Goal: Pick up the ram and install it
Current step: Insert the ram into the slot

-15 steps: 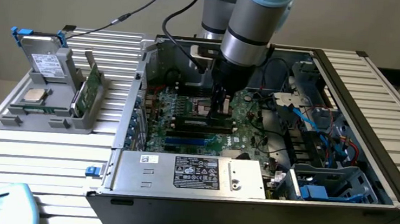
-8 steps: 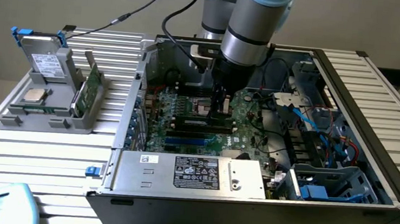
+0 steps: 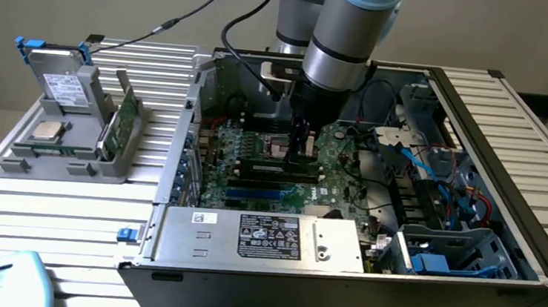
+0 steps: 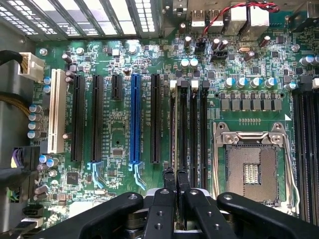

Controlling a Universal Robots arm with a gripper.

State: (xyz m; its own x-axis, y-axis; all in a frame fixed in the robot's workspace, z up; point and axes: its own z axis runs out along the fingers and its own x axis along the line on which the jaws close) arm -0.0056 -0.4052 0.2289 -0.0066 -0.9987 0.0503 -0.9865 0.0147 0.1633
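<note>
Currently: gripper [image 4: 176,181] clamped on the ram [image 4: 173,132], hanging edge-down beneath it; long axis parallel with memory slots [image 4: 194,129], over the one beside expansion slots [image 4: 134,119].

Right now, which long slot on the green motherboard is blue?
The blue plastic slot standing between a short black slot and a long black slot; the others are black or white.

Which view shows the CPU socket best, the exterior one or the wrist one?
The wrist view: the CPU socket lies in full sight from above, with its metal frame and inner contacts visible. In the exterior view the CPU socket is seen at a slant and partly hidden behind the arm.
</note>
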